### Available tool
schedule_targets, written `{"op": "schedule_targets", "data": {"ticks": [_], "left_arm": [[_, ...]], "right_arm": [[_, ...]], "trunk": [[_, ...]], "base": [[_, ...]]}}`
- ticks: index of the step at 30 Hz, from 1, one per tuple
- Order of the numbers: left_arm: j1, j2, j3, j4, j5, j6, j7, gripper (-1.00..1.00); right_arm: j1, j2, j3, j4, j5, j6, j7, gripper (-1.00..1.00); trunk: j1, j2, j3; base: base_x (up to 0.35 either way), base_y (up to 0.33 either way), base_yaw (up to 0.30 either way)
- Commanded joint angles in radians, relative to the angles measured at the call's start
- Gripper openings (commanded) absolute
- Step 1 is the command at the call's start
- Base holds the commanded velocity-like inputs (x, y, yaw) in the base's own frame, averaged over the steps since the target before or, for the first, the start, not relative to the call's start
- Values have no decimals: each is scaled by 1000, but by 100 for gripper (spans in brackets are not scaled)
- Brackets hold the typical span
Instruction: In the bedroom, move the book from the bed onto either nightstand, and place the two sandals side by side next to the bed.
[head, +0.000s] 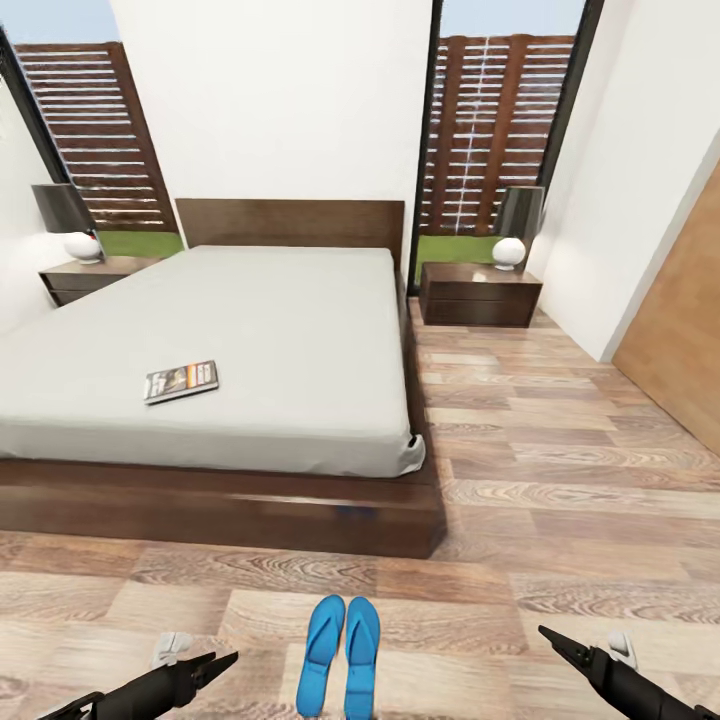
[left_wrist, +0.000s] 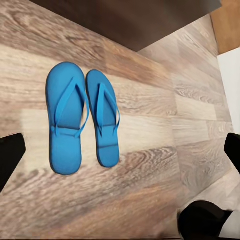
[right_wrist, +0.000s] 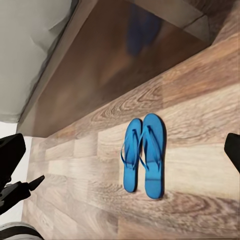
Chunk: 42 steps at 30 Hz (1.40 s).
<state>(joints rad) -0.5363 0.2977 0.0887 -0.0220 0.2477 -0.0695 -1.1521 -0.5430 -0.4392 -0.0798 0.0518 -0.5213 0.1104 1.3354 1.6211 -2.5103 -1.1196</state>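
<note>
The book (head: 181, 381) lies flat on the grey mattress of the bed (head: 250, 330), near its left front part. Two blue sandals (head: 322, 655) (head: 362, 655) lie side by side on the wood floor just in front of the bed's foot. They appear again in the left wrist view (left_wrist: 82, 120) and the right wrist view (right_wrist: 144, 155). My left gripper (head: 222, 662) hovers low, left of the sandals, open and empty. My right gripper (head: 550, 637) hovers to their right, also open and empty. A nightstand (head: 480, 293) stands right of the headboard, another (head: 95, 277) to its left.
Each nightstand carries a lamp (head: 515, 225) (head: 70, 220). The bed's dark wooden frame (head: 230, 510) runs across in front of me. Open plank floor (head: 560, 440) stretches along the bed's right side up to a white wall and a wooden door panel (head: 680, 320).
</note>
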Motion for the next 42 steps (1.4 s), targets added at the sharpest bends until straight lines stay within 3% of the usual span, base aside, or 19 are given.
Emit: {"op": "schedule_targets", "data": {"ticks": [1,16,42], "left_arm": [[-1,0,8,1,-8,-7,-2,100],[-1,0,32,-11,-8,-7,-3,100],[-1,1,49,-27,-8,-7,-9,100]], "right_arm": [[-2,0,-8,3,3,11,5,100],[-2,-4,-15,2,-35,12,6,100],[-2,6,-13,3,-37,17,5,100]], "trunk": [[0,0,-1],[0,0,-1],[0,0,-1]], "base": [[-123,147,0],[-146,151,0],[-137,198,0]]}}
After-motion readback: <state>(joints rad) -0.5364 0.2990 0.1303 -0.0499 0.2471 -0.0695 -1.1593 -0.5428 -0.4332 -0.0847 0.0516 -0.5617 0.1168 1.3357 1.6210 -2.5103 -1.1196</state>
